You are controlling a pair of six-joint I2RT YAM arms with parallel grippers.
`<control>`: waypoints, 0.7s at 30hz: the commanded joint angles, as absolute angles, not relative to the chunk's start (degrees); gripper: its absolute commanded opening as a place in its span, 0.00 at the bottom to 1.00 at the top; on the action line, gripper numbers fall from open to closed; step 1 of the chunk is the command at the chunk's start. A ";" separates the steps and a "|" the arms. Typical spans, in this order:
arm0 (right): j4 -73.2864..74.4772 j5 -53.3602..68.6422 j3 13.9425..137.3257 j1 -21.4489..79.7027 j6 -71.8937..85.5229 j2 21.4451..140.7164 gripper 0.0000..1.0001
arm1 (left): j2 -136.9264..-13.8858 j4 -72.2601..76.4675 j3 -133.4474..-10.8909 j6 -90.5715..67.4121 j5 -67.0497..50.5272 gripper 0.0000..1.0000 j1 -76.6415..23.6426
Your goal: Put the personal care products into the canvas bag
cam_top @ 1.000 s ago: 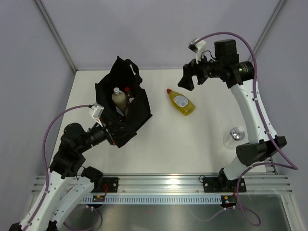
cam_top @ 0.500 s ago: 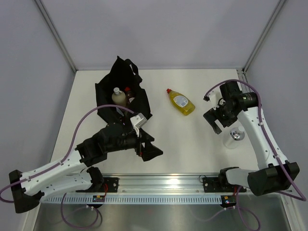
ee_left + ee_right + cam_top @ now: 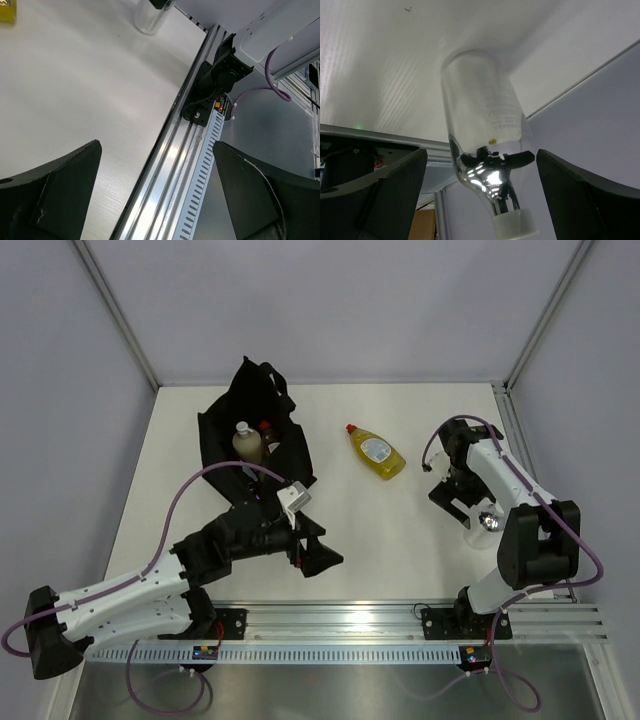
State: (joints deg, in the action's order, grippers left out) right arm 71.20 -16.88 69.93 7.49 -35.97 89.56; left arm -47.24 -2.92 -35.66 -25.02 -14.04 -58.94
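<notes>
Right arm folded low — right pincer (image 3: 480, 152) spread, facing the silvery can (image 3: 482, 105)

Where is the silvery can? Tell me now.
Top view: the silvery can stands on the right side of the table, beside the open right gripper, right of the yellow bottle.

A matte white bench (image 3: 400, 540) sits between plain pale lilac walls (image 3: 330, 300); aluminium posts (image 3: 115, 315) rise from its far corners, a ribbed aluminium rail (image 3: 340, 621) along its near edge.
</notes>
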 commanded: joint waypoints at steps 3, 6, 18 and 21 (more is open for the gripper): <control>70.58 -24.51 67.86 4.66 -40.87 91.49 0.99 | -46.14 2.99 -33.93 -24.00 -13.27 0.99 -59.24; 69.70 -24.44 65.92 3.70 -41.66 92.63 0.99 | -46.93 3.52 -33.92 -23.73 -13.45 0.99 -59.24; 71.45 -21.19 66.78 -1.67 -42.89 96.50 0.63 | -47.11 2.90 -34.72 -24.34 -12.83 0.99 -59.24; 74.44 -16.54 69.68 -2.46 -42.45 95.02 0.28 | -47.46 2.81 -35.07 -24.96 -12.04 0.99 -59.24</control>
